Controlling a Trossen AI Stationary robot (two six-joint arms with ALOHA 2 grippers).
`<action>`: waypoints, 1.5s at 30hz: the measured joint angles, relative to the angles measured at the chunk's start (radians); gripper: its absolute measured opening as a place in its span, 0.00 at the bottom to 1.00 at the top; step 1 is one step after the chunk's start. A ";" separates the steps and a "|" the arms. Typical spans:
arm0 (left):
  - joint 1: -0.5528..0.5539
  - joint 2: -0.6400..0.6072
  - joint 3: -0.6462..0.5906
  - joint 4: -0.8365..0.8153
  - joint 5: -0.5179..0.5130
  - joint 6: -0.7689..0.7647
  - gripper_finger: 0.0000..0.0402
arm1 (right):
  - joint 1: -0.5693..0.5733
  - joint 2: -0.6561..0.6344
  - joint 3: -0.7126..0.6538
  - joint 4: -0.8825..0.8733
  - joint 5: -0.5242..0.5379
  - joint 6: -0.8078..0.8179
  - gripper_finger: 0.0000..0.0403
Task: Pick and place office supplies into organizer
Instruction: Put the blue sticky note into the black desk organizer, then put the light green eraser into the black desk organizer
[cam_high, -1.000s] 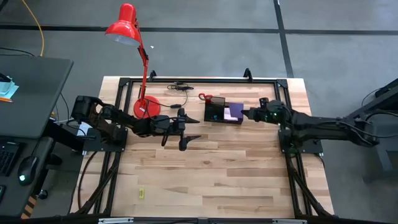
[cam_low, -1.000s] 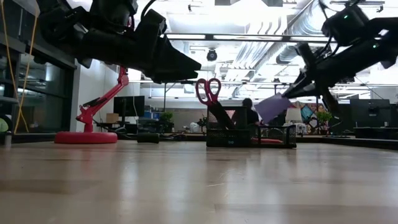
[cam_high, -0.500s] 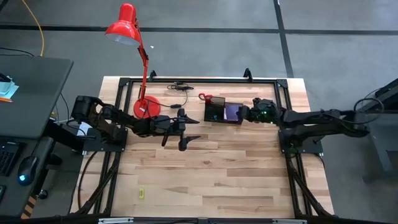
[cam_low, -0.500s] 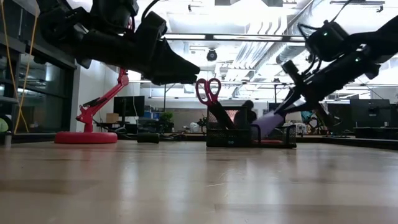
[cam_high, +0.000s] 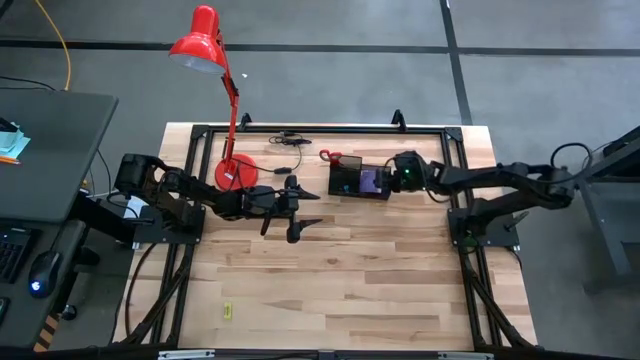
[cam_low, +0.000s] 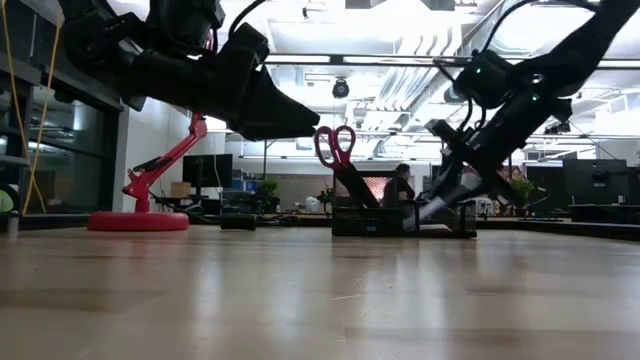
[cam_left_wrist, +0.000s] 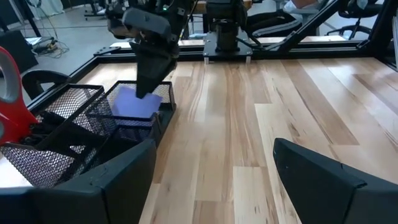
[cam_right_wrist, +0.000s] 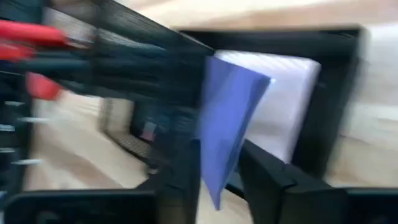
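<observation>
A: Near side?
B: L gripper (cam_high: 300, 208) hovers mid-table, fingers wide, nothing held.
A: Farther back?
B: R gripper (cam_high: 392, 177) over organizer (cam_high: 345, 183) w/ purple note pad (cam_right_wrist: 227, 121) edge-up between slightly parted fingers, above a white pad. Red-handled scissors (cam_low: 337, 160) stand handles-up in taller section.

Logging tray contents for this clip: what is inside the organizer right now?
In the organizer red scissors stand upright, and a purple note pad sits in an end compartment with the right gripper over it. The mesh walls and the gripper hide whatever else is inside.
</observation>
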 joint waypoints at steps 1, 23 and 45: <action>0.000 0.000 0.000 -0.004 0.000 0.000 0.78 | 0.000 0.000 0.006 -0.033 0.007 -0.003 0.28; 0.000 0.000 0.000 -0.019 0.004 -0.021 0.78 | 0.075 -0.013 0.288 -0.535 0.261 -0.167 0.67; 0.000 -0.086 -0.008 -0.140 0.168 -0.072 0.77 | 0.790 -0.057 0.149 -0.226 0.739 -0.273 0.65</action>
